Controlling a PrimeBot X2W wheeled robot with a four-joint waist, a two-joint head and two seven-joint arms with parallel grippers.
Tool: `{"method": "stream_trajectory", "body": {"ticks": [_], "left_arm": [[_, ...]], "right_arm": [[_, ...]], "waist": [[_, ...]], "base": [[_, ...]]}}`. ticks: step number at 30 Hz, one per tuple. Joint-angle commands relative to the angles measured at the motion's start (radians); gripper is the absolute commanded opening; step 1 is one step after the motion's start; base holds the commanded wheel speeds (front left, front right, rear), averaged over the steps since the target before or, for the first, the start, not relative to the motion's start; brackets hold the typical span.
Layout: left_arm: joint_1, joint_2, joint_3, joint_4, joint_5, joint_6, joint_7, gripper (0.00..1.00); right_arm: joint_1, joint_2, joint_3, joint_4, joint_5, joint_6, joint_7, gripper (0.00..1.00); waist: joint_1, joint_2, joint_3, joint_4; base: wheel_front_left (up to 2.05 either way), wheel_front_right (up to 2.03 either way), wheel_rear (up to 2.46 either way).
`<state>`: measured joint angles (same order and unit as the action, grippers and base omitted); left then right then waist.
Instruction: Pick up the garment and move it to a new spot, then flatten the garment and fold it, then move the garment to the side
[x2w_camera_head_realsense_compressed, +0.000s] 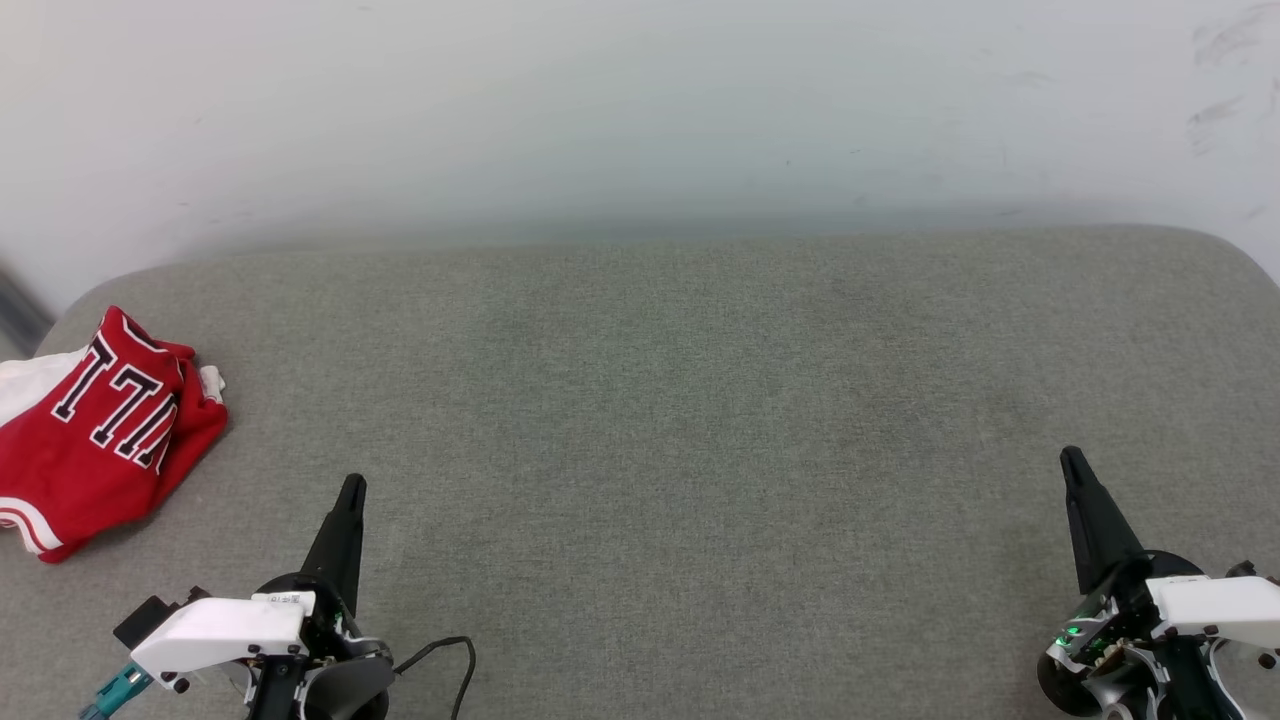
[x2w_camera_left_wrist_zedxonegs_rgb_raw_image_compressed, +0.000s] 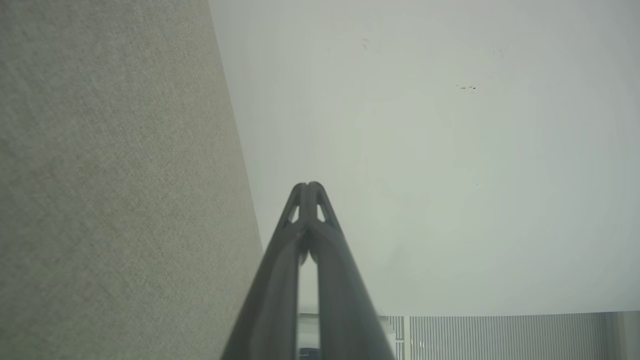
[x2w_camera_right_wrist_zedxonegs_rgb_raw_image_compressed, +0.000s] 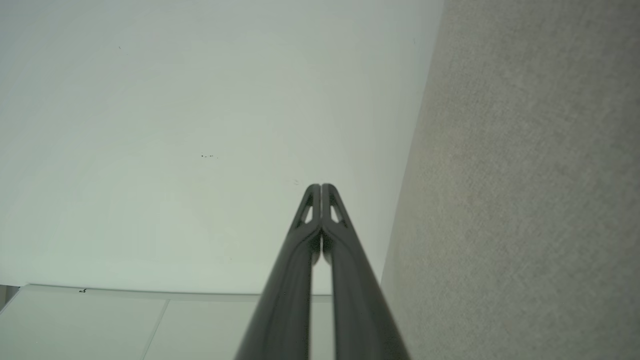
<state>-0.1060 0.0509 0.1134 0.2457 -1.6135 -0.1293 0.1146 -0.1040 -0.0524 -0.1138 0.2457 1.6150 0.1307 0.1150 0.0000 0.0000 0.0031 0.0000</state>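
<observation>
just one garment (x2w_camera_head_realsense_compressed: 95, 430) lies far left; two hands, left hand (x2w_camera_head_realsense_compressed: 352, 485) and right hand (x2w_camera_head_realsense_compressed: 1070, 458), closed.

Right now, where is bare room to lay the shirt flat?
The middle of the grey surface is bare: between the garment at the left edge and the right edge, from the white wall down to the left gripper and right gripper. It is crowded only where the garment lies bunched.
</observation>
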Motion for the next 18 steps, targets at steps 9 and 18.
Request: {"method": "stream_trajectory", "body": {"ticks": [9,18], "left_arm": [[-0.007,-0.001,0.002,0.001,0.001,-0.004,0.001,0.0],[-0.007,-0.001,0.002,0.001,0.001,-0.004,0.001,0.0]], "right_arm": [[-0.011,0.004,0.001,0.001,-0.004,0.0,0.001,0.0],[-0.011,0.004,0.001,0.001,-0.004,0.0,0.0,0.0]], "waist": [[0.0,0.0,0.0,0.0],[0.0,0.0,0.0,0.0]], "base": [[0.0,0.0,0.0],[0.0,0.0,0.0]]}}
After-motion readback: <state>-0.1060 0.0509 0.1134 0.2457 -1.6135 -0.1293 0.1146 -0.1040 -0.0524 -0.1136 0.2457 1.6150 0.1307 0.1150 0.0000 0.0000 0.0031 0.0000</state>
